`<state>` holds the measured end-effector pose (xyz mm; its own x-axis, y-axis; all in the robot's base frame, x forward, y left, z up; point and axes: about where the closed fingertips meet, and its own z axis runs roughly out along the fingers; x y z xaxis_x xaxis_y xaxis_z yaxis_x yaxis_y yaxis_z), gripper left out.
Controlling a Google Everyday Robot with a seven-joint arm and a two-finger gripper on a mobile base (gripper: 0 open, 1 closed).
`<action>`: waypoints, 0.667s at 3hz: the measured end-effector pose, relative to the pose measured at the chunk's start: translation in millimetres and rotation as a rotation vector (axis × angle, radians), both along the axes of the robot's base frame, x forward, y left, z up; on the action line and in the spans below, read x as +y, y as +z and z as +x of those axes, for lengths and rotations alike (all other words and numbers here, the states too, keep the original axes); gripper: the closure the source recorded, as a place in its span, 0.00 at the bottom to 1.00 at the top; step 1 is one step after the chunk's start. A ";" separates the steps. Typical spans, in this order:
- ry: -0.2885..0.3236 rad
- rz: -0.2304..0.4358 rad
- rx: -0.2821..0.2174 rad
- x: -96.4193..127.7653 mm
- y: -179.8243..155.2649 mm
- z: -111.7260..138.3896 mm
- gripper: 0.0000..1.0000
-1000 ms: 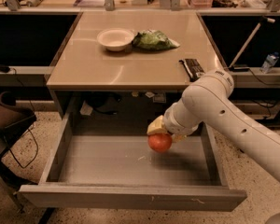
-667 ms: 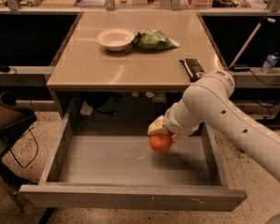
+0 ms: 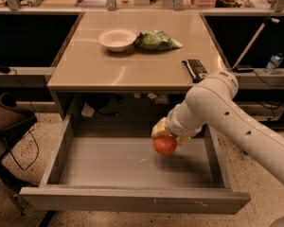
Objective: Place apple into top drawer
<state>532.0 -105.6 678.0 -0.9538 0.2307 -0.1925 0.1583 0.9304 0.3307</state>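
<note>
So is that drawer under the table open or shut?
Open: the top drawer is pulled out, floor showing; the gripper is letting go of the apple above that floor.

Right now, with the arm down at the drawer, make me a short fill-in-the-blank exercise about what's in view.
1. The gripper is letting go of a red-orange ____ above the right side of the drawer.
2. On the table, a white ____ sits just left of the bag.
3. The bag is ____ in colour.

Missing words: apple; bowl; green.
</note>
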 end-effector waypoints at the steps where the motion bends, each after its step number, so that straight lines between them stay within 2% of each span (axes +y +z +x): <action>1: 0.000 0.000 0.000 0.0 0.0 0.0 0.13; 2: 0.000 0.000 0.000 0.0 -0.1 0.0 0.00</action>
<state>532.0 -105.5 677.9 -0.9538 0.2306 -0.1925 0.1581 0.9304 0.3307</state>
